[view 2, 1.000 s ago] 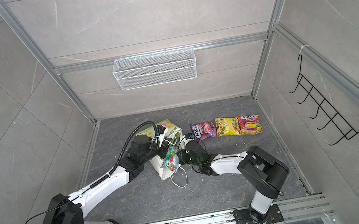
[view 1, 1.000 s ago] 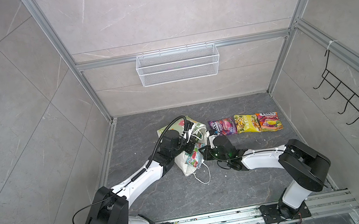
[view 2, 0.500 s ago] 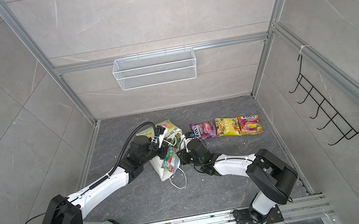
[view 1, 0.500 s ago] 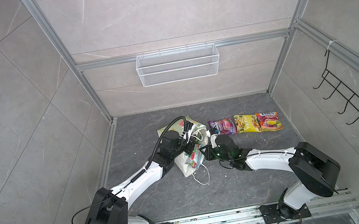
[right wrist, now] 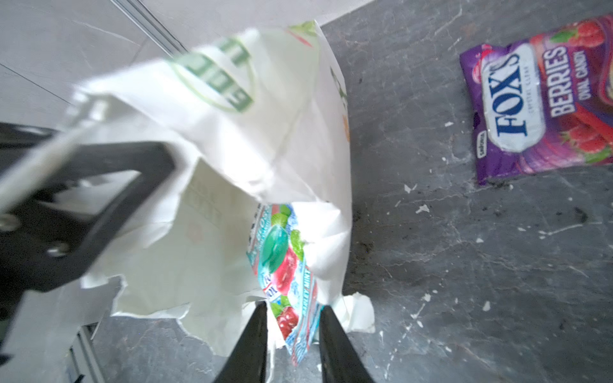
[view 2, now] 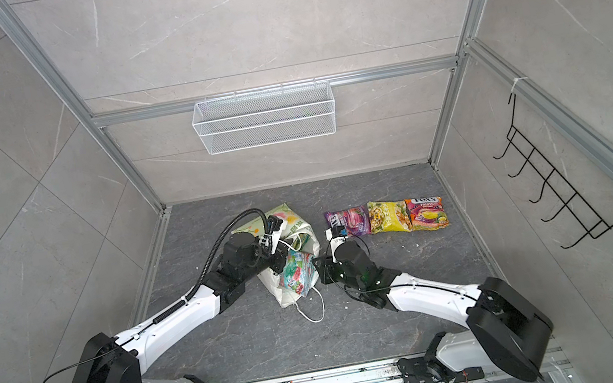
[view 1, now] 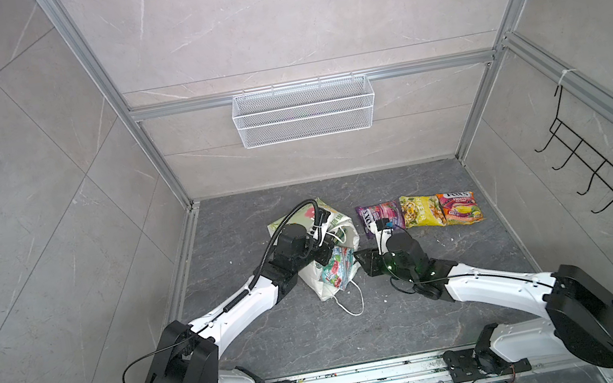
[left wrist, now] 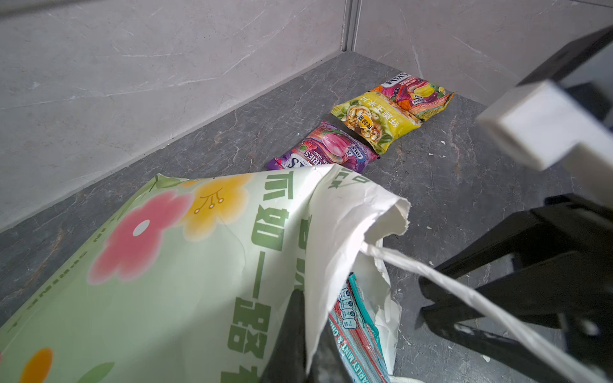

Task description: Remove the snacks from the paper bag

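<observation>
The paper bag [view 1: 309, 280] [view 2: 274, 288] lies on its side on the dark floor, mouth facing right. My left gripper [view 1: 329, 247] [left wrist: 308, 351] is shut on the upper edge of the mouth and holds it up. A teal-red snack [view 1: 338, 273] [right wrist: 282, 262] sticks out of the mouth. My right gripper [view 1: 360, 263] [right wrist: 292, 306] is open, with that packet's end between its fingers [right wrist: 260, 331]. A purple snack [view 1: 380, 217] [right wrist: 544, 99], a yellow-green one [view 1: 421, 210] and a red-pink one [view 1: 459, 207] lie in a row on the floor, right of the bag.
A white wire mesh basket [view 1: 305, 117] hangs on the back wall. On the right wall is a black hook rack [view 1: 607, 188]. One white cord handle [view 1: 351, 303] trails on the floor in front of the bag. Small paper scraps [right wrist: 421, 209] dot the floor.
My right arm has stayed at the bag's mouth, and its jaws have parted around the teal-red packet's end. The left gripper has kept its hold.
</observation>
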